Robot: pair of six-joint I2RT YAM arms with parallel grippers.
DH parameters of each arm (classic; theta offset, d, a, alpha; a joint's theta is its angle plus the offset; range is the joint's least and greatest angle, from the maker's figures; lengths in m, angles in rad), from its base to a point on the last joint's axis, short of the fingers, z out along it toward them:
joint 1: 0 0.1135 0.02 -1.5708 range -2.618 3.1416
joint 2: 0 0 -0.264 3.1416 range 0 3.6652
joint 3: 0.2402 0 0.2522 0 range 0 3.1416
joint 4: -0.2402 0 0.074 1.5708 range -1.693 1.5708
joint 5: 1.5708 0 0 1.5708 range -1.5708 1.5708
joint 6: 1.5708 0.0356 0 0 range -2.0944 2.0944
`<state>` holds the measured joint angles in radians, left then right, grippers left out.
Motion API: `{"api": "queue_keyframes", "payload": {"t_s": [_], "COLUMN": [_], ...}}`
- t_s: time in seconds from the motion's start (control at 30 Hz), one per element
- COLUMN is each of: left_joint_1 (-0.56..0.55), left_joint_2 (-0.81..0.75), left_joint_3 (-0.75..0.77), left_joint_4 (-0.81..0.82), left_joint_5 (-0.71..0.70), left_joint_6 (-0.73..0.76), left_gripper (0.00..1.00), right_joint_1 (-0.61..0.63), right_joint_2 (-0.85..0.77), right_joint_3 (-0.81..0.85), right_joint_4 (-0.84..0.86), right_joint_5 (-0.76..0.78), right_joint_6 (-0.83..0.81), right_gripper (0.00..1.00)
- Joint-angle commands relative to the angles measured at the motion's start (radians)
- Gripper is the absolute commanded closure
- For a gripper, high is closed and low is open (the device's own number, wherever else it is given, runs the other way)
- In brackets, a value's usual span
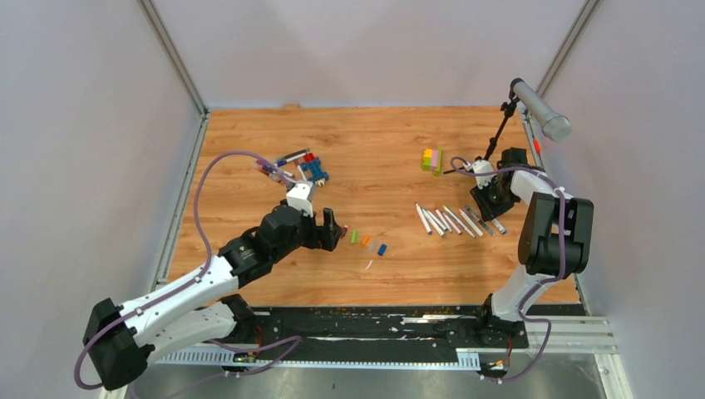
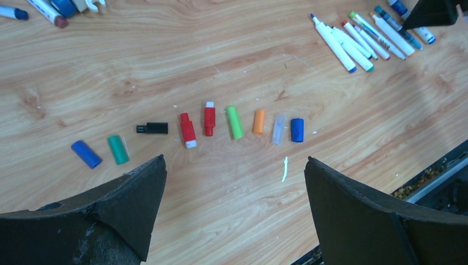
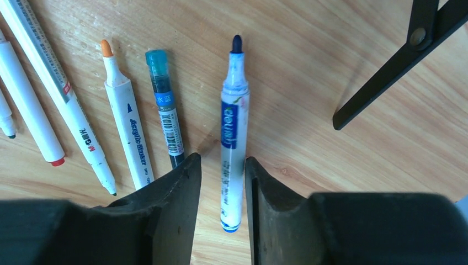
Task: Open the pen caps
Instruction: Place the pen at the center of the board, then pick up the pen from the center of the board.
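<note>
Judging by how things lie, the job looks well past halfway. Nine loose pen caps (image 2: pixel 258 121) in blue, green, black, red, orange and clear sit in a row across the middle of the left wrist view, all off their pens. The bare pens (image 1: pixel 453 221) lie side by side right of centre in the top view, tips showing. The left gripper (image 2: pixel 235 160) hangs over the cap row, jaws spread wide and empty. The right gripper (image 3: pixel 222 160) sits low at the right end of the pen row, jaws narrowly apart either side of a blue-labelled pen (image 3: pixel 234 110) lying uncapped on the table (image 1: pixel 374 150). A gap shows beside it, so it looks let go. A few capped pens (image 1: pixel 283 170) at upper left, beside the toy brick figure (image 1: pixel 314 170), seem left to do
</note>
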<state>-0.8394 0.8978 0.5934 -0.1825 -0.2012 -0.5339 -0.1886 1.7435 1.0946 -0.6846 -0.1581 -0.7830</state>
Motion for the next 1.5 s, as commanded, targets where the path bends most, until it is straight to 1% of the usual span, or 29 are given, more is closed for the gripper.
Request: {"api": "queue_keyframes", "payload": {"t_s": [0.0,0.1,0.23,0.4,0.5,0.6,0.67,0.77,0.9,1.03,1.17,1.27,1.33,1.47], "left_joint_1": [0.037,0.077,0.156,0.321,0.417,0.492,0.531,0.579,0.622,0.676,0.729,0.756,0.762,0.764], "left_joint_2": [-0.059,-0.090,-0.115,-0.087,-0.041,0.037,0.118,0.235,0.404,0.536,0.642,0.747,0.852,1.014], "left_joint_3": [0.001,0.001,-0.001,0.007,0.023,0.062,0.100,0.183,0.322,0.418,0.505,0.623,0.722,0.912], "left_joint_4": [0.005,-0.011,-0.011,0.023,0.050,0.058,0.048,-0.006,-0.115,-0.146,-0.161,-0.262,-0.351,-0.506], "left_joint_5": [0.021,0.022,0.039,0.139,0.194,0.238,0.239,0.192,0.098,0.106,0.107,0.055,0.014,-0.040], "left_joint_6": [0.002,0.005,0.016,-0.011,-0.044,-0.058,-0.061,-0.069,-0.084,-0.100,-0.105,-0.111,-0.101,-0.063], "left_gripper": [0.00,0.00,0.00,0.00,0.00,0.00,0.00,0.00,0.00,0.01,0.05,0.05,0.05,0.08], "right_joint_1": [-0.004,-0.005,-0.001,0.025,0.055,0.061,0.061,0.062,0.061,0.062,0.061,0.061,0.063,0.068], "right_joint_2": [-0.054,-0.112,-0.224,-0.361,-0.438,-0.513,-0.549,-0.573,-0.572,-0.577,-0.586,-0.587,-0.586,-0.579], "right_joint_3": [0.024,0.029,0.042,0.050,0.039,-0.022,-0.073,-0.125,-0.137,-0.144,-0.157,-0.160,-0.160,-0.164], "right_joint_4": [-0.014,-0.047,-0.122,-0.225,-0.261,-0.257,-0.219,-0.193,-0.197,-0.190,-0.179,-0.174,-0.173,-0.171], "right_joint_5": [0.003,-0.022,-0.162,-0.417,-0.606,-0.805,-0.857,-0.848,-0.795,-0.747,-0.719,-0.709,-0.707,-0.704], "right_joint_6": [0.018,0.031,0.059,0.104,0.119,0.081,0.074,0.068,0.053,0.047,0.044,0.043,0.042,0.040], "right_gripper": [0.62,0.61,0.61,0.60,0.60,0.59,0.57,0.56,0.56,0.56,0.56,0.56,0.56,0.56]}}
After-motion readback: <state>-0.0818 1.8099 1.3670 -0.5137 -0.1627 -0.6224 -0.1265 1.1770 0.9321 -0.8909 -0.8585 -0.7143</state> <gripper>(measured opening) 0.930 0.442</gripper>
